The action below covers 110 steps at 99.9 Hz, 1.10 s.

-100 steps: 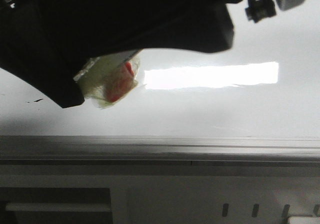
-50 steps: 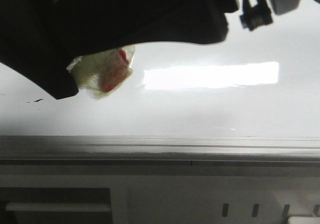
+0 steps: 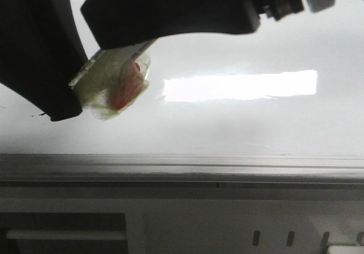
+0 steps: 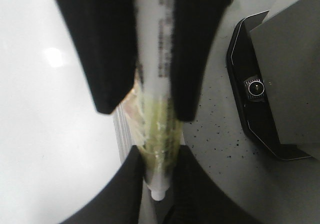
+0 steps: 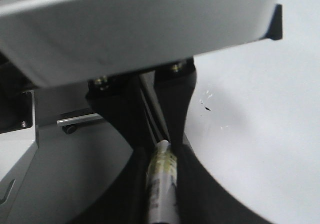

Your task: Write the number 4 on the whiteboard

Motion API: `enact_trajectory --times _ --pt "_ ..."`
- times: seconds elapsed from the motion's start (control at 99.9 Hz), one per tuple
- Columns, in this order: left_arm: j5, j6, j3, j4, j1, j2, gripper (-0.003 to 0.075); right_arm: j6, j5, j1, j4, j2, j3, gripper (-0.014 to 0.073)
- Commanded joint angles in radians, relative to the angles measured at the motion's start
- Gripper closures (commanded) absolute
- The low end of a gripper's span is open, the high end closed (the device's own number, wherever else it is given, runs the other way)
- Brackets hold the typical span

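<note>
- both grippers, left gripper [image 4: 159, 149] and right gripper [image 5: 162, 154], seem clamped on one taped marker [image 4: 154, 83].
- whiteboard [image 3: 256, 123] lies below, bearing only a tiny smudge [image 3: 41, 115].
- no number 4 is visible; probably all writing is erased.

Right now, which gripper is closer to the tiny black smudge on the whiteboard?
Right. The right gripper hangs right beside the smudge; the left gripper is clearly further off.
</note>
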Motion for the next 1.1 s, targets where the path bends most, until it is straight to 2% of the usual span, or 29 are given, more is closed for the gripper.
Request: enact_trajectory --times 0.0,0.12,0.19,0.25,0.26,0.27,0.32,0.37,0.54,0.801,1.091 --pt "-0.058 0.028 -0.033 -0.014 -0.007 -0.027 0.0741 0.004 0.030 0.001 0.020 -0.006 -0.034 0.0627" --pt "-0.058 0.028 -0.033 -0.014 -0.007 -0.027 0.0741 0.004 0.031 0.001 -0.002 -0.006 -0.034 0.0577" --pt "-0.058 0.028 -0.033 -0.014 -0.007 -0.027 0.0741 0.004 0.033 0.001 -0.018 -0.006 -0.034 0.0477" --pt "-0.058 0.028 -0.033 -0.014 -0.007 -0.027 0.0741 0.004 0.022 0.001 -0.021 -0.006 -0.034 0.0335" --pt "-0.058 0.028 -0.033 -0.014 -0.007 -0.027 0.0741 0.004 0.022 0.001 -0.021 -0.006 -0.034 0.0335" --pt "-0.058 0.028 -0.033 -0.014 -0.007 -0.027 0.0741 0.004 0.016 0.001 -0.021 -0.006 -0.034 0.0293" --pt "-0.058 0.028 -0.033 -0.011 -0.007 -0.027 0.0741 0.004 -0.002 0.001 -0.021 -0.006 -0.034 0.0214" --pt "-0.058 0.028 -0.033 -0.009 -0.007 -0.027 0.0741 0.004 -0.025 0.001 -0.005 -0.006 -0.034 0.0172" --pt "-0.062 0.028 -0.033 0.000 -0.007 -0.045 0.0741 0.004 -0.059 -0.001 0.005 -0.006 -0.034 0.0188" --pt "-0.065 0.028 -0.064 0.009 -0.007 -0.055 0.0741 0.004 -0.064 -0.003 0.045 0.007 -0.034 0.0286" --pt "-0.063 0.028 -0.072 0.009 -0.007 -0.055 0.0741 0.004 -0.058 -0.003 0.054 0.017 -0.034 0.0286"
